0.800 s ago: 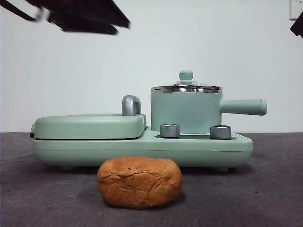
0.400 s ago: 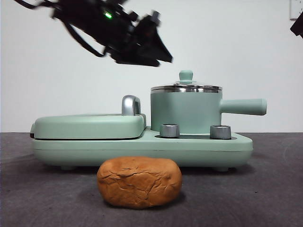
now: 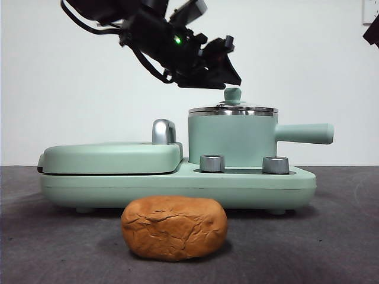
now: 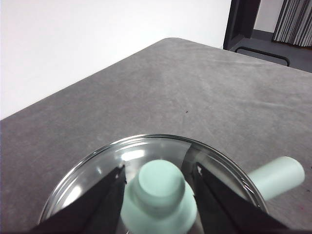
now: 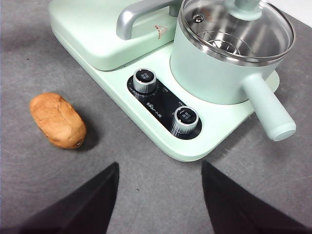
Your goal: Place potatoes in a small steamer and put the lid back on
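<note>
The left tool [image 4: 158, 183] has come down over the lid [image 4: 97, 168], released, straddling its knob [image 4: 160, 195].

The left gripper [image 3: 228, 80] is black, cabled, with a green light and tapered jaws.

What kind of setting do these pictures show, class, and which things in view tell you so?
Probably a robot lab staged as a kitchen, not a real one: a mint-green cooking appliance with the small steamer sits on a grey cloth-covered table before a bare white wall, with the bread roll as a prop.
</note>
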Controlling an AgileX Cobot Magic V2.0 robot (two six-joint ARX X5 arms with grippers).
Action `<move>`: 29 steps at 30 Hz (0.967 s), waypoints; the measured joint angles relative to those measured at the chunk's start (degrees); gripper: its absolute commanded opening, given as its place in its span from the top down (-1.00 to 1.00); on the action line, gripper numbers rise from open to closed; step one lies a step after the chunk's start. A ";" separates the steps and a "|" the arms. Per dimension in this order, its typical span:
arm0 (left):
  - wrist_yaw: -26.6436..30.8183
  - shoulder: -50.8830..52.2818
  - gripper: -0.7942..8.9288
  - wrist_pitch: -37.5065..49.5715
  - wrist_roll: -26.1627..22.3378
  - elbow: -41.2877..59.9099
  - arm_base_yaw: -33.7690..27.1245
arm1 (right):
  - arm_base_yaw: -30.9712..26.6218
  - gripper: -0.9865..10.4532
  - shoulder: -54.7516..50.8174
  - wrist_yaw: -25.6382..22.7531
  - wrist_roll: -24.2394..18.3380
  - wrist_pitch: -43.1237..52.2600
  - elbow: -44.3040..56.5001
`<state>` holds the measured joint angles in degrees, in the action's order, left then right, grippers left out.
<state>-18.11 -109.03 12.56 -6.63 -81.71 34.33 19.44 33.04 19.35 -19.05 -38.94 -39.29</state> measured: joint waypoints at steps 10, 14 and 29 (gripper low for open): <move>0.04 -3.58 0.37 0.00 -0.02 -1.62 0.11 | 0.00 0.36 0.00 0.00 0.00 0.00 0.00; 0.13 -3.69 0.54 0.07 -0.02 -1.64 0.11 | 0.00 0.36 0.00 0.00 0.00 0.00 0.00; 1.33 -3.41 0.83 -0.02 -0.83 -1.75 0.37 | 0.00 0.36 0.00 -0.11 0.00 -0.02 0.00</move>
<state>-16.78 -112.44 12.53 -7.46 -83.46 34.70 19.44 33.04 19.25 -19.05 -38.96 -39.29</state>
